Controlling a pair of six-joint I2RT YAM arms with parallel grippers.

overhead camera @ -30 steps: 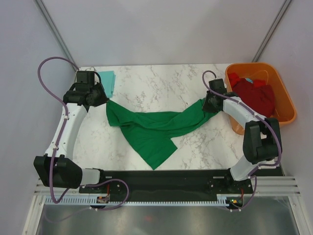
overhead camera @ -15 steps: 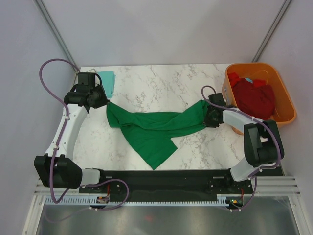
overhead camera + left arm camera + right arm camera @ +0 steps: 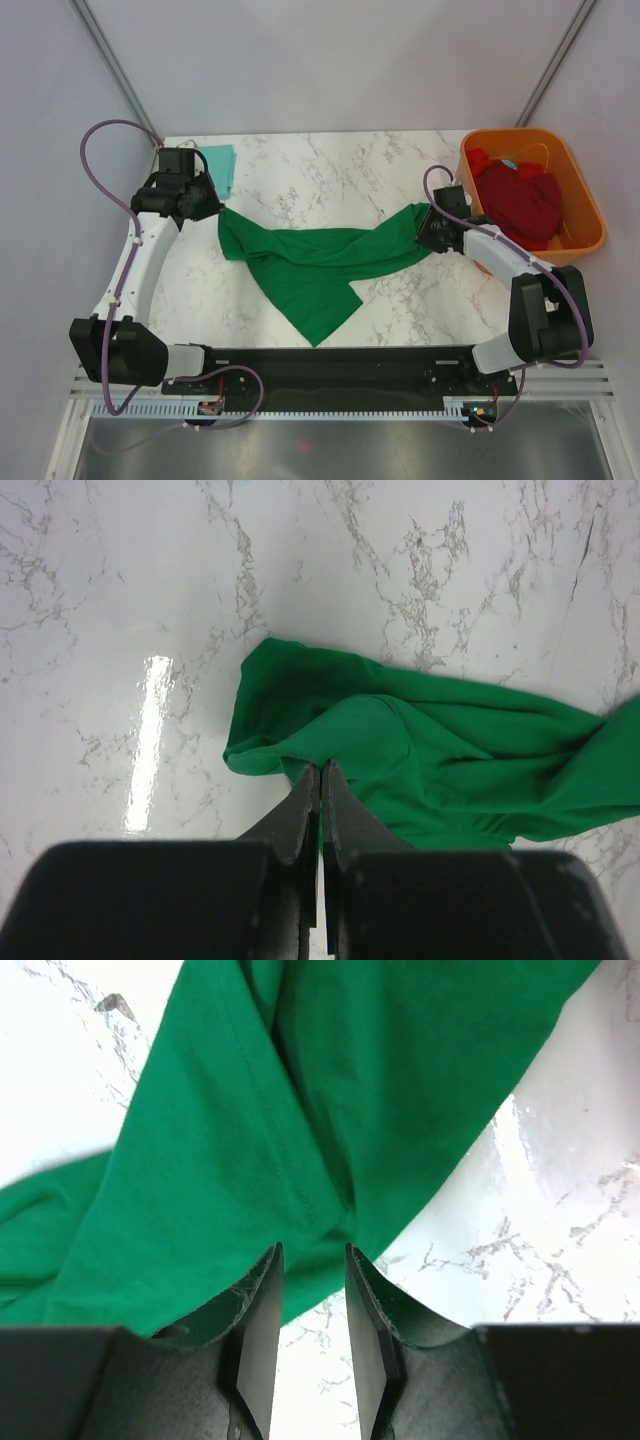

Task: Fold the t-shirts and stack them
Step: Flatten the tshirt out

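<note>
Soft crumpled green t-shirt [image 3: 300, 262], left tool [image 3: 320, 770] pinching its edge, right tool [image 3: 312, 1252] parted

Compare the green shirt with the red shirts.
The green shirt lies on the table; the red shirts sit in the orange tub. The green shirt stretches between the left claw and right claw; the red shirts are heaped. None is folded.

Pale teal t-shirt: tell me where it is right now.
Top view: the pale teal t-shirt lies at the far left corner of the table, just beyond the left gripper, which pinches the green t-shirt by its end.
</note>
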